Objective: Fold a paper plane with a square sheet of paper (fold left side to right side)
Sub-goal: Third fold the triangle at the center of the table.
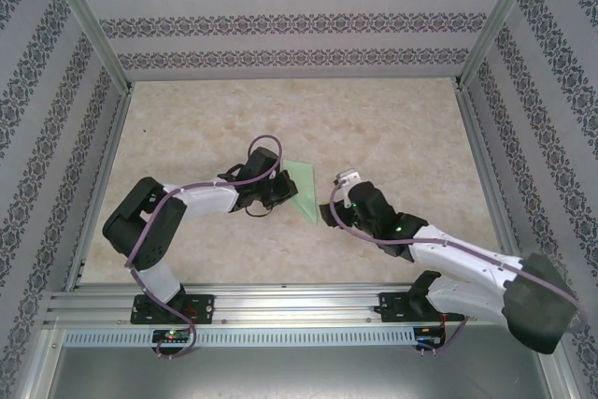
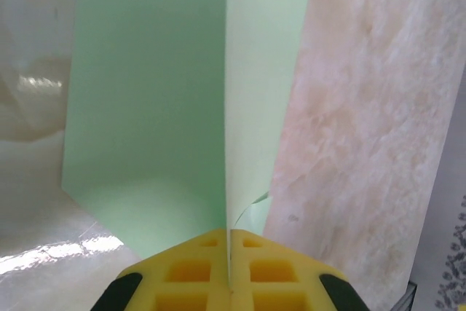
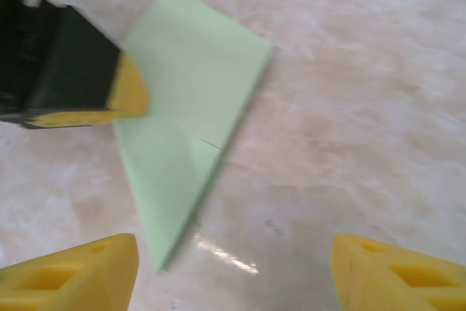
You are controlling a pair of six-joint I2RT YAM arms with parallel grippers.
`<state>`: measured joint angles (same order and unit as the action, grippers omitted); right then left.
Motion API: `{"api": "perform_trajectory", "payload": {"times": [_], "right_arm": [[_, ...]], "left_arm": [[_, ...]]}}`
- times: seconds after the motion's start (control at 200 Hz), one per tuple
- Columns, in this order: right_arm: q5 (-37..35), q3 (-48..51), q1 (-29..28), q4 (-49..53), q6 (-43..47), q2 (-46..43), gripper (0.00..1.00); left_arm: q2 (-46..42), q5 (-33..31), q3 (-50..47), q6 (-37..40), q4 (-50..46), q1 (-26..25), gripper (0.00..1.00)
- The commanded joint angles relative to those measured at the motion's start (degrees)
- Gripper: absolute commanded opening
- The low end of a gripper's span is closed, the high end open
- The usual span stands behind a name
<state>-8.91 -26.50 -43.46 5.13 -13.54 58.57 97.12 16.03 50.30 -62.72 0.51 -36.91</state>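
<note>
The pale mint-green sheet of paper [image 1: 305, 188] lies mid-table, folded into a narrow pointed wedge with its tip toward the near edge. My left gripper [image 1: 277, 192] is at its left edge, shut on a raised flap. In the left wrist view the flap [image 2: 255, 92] stands on edge, pinched between the yellow fingers of the gripper [image 2: 230, 260], and the rest of the paper [image 2: 145, 107] lies flat to the left. My right gripper [image 1: 332, 201] hovers just right of the wedge's tip, open. From the right wrist the paper [image 3: 189, 100] lies ahead and left of the open gripper [image 3: 233, 267], with nothing between its fingers.
The table top [image 1: 392, 128] is pale marbled stone. Patterned walls [image 1: 280, 21] and aluminium posts close in the back and both sides. A slotted metal rail [image 1: 299, 310] carrying both arm bases runs along the near edge.
</note>
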Motion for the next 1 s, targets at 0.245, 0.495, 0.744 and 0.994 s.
{"api": "perform_trajectory", "payload": {"times": [0.245,0.495,0.744,0.994], "right_arm": [[7.45,9.3,5.31,-12.67,7.05,-10.6,0.94],[1.37,13.77,-2.16,-24.07,12.02,-7.16,0.98],[10.48,8.43,-0.22,-24.51,2.71,1.89,0.82],[28.27,0.04,6.42,-19.28,-12.28,14.85,0.44]], "left_arm": [[-3.99,-7.5,-2.28,-6.99,1.91,-0.72,0.01],[-2.77,-7.88,-0.78,-8.92,2.23,-1.83,0.02],[1.67,-5.42,2.6,-5.99,1.42,-2.38,0.04],[1.32,-8.62,2.08,-1.68,-4.01,-1.79,0.36]]}}
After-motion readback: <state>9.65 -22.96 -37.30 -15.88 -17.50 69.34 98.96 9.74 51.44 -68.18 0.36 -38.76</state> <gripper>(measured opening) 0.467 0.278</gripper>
